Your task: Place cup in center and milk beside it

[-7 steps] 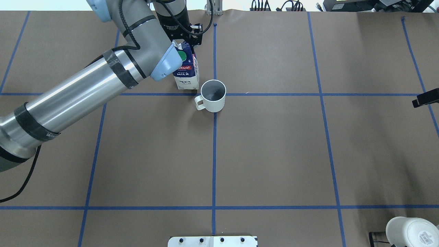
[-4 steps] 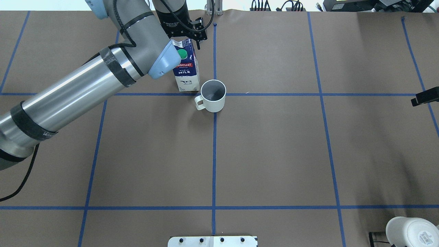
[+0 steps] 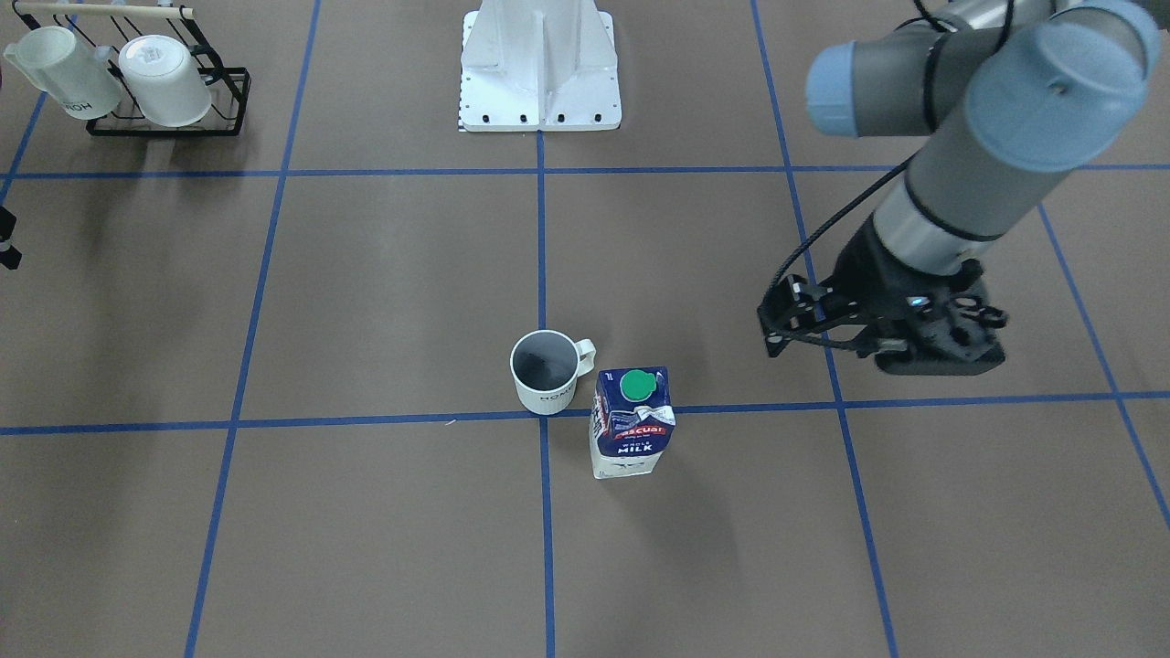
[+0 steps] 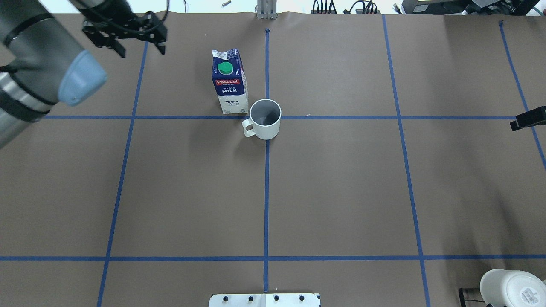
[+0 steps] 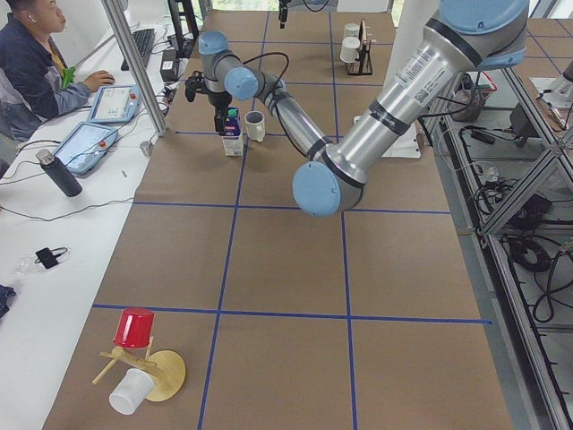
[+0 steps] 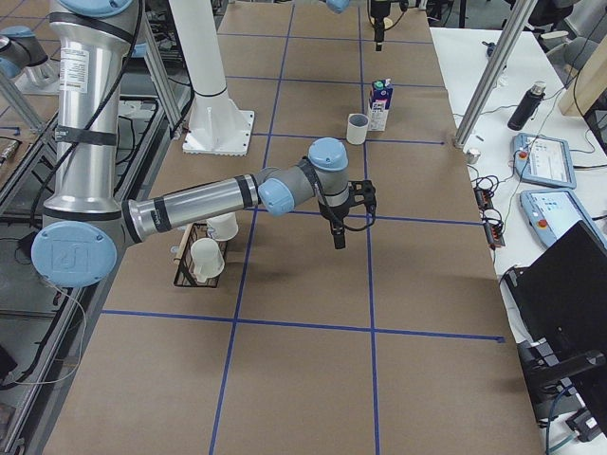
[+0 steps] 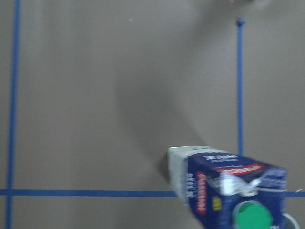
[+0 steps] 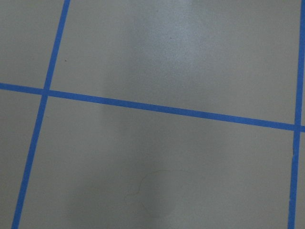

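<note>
The cup point(image 4: 265, 119), a white mug with a dark inside, stands upright at the crossing of blue tape lines; it also shows in the front view point(image 3: 544, 370). The milk point(image 4: 229, 81), a blue-and-white carton with a green cap, stands upright right beside it, nearly touching; it also shows in the front view point(image 3: 632, 422) and the left wrist view point(image 7: 233, 191). My left gripper point(image 4: 141, 46) is open and empty, well off to the left of the carton. My right gripper point(image 6: 339, 232) hangs over bare table at the right edge; it is open.
A black wire rack point(image 3: 224, 100) with two white mugs stands in the near right corner. The robot's white base plate point(image 3: 539, 82) sits at the near edge. A wooden stand with a red and a white cup point(image 5: 134, 358) is at the far left end.
My left gripper has let go of the milk and pulled away to the left. The carton now stands free. The cup has not moved.
</note>
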Available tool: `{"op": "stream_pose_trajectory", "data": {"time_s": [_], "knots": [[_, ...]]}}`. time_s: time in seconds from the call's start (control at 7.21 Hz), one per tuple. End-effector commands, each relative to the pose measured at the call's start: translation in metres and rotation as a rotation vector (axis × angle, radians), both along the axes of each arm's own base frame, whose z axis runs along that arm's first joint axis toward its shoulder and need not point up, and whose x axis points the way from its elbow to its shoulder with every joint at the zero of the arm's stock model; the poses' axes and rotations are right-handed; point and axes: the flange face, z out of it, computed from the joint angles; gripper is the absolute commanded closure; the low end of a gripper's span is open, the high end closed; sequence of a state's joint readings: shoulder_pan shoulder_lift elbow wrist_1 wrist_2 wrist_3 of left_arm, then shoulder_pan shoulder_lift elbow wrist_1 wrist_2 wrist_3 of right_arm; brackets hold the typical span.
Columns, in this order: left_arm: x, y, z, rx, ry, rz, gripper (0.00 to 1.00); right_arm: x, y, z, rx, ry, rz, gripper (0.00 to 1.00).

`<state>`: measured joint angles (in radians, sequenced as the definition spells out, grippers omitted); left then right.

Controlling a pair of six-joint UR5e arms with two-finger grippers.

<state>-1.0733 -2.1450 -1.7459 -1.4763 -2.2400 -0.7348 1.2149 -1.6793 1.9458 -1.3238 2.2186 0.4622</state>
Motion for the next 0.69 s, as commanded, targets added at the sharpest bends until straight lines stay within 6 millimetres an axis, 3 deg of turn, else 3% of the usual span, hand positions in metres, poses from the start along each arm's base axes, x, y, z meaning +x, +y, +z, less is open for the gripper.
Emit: {"op": "stream_pose_trajectory", "data": {"time_s": [0.0,0.28,0.55], "knots": [[-0.089,0.052,0.105,0.096,-0.105,0.104,0.01,0.000,-0.001,0.001,0.000,0.000,-0.002,0.00],[-0.131,0.111,0.153,0.055,-0.132,0.100,0.01,-0.001,-0.002,0.000,-0.005,0.000,0.004,0.00],[-0.157,0.140,0.186,0.039,-0.148,0.107,0.01,0.010,-0.005,0.007,-0.020,0.002,0.027,0.00]]}}
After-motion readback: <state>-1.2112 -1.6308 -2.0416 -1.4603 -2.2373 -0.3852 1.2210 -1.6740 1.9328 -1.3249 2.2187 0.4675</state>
